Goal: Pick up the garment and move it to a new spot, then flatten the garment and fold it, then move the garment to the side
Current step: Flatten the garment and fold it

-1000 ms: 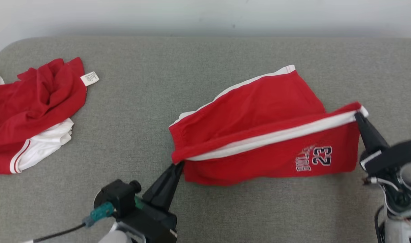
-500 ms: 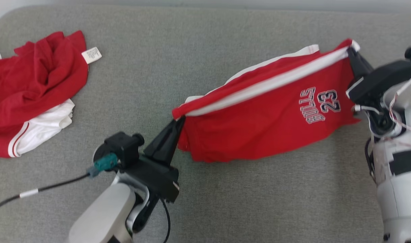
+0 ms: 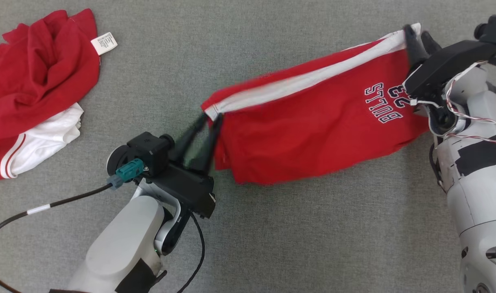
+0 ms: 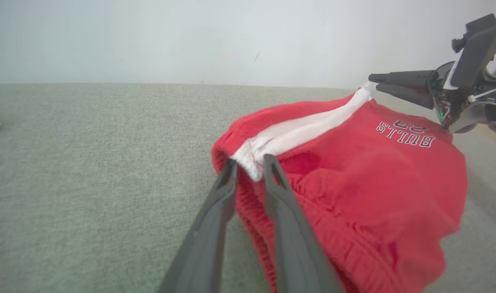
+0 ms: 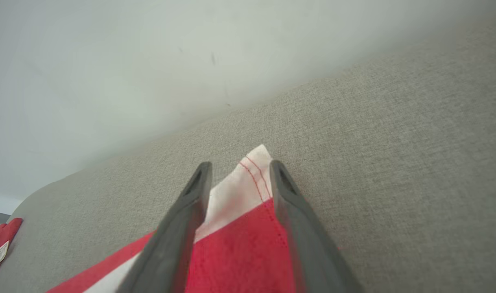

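The garment [image 3: 313,122] is a pair of red shorts with a white side stripe and "BULLS 23" print, stretched between my two grippers over the grey surface and blurred by motion. My left gripper [image 3: 211,118] is at its left corner. In the left wrist view the fingers of this gripper [image 4: 250,160] stand apart, with the white corner of the shorts [image 4: 374,183] loose between them. My right gripper [image 3: 416,32] is at the right corner, also open [image 5: 239,165], with the white hem of the garment [image 5: 239,252] between its fingers. The left wrist view also shows that right gripper [image 4: 374,81].
A crumpled heap of red and white clothes [image 3: 36,81] with a white label [image 3: 104,42] lies at the far left. A black cable [image 3: 48,207] trails from my left arm. The grey padded surface [image 3: 272,244] ends at a pale wall [image 4: 191,36].
The head camera has tilted down. The striped edge has been carried away from me, over the lower layer of the shorts. Both grippers, shut on the corners before, now have parted fingers.
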You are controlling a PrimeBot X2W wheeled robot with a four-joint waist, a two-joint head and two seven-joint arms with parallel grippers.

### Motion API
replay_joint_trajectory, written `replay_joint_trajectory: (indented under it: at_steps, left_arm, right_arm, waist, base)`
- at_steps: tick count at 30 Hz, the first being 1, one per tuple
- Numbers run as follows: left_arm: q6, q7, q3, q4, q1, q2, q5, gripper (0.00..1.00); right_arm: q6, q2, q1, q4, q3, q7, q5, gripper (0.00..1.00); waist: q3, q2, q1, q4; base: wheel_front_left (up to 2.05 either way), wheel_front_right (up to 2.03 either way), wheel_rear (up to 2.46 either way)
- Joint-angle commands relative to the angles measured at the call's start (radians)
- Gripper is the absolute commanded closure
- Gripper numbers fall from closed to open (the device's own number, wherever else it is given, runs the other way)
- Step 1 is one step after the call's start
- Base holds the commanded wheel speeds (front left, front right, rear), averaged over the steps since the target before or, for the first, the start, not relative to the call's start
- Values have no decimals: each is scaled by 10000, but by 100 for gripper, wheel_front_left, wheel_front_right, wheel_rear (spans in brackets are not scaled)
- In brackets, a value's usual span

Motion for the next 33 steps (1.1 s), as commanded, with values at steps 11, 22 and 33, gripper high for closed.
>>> replay_joint_trajectory:
  at_steps: [11, 22, 33]
  left_arm:
    - [52, -33, 1568, -974, 1353, -346, 1200, 0]
    - [913, -33, 3958, -3226, 3303, -596, 3553, 0]
    - [1038, -33, 4944, -3691, 4592, -932, 4624, 0]
  right_arm:
    - [-24, -772, 839, -257, 1514, -569, 1270, 0]
    - [-24, -1757, 2399, -465, 2449, -862, 2179, 0]
    - [-24, -2121, 2814, 89, 3444, -1206, 1744, 0]
  waist:
    - [-902, -2, -4, -136]
    - [-1326, -2, -4, 79]
    - [-1452, -2, -4, 327]
  base:
    - [0, 0, 0]
    - [0, 0, 0]
    - [0, 0, 0]
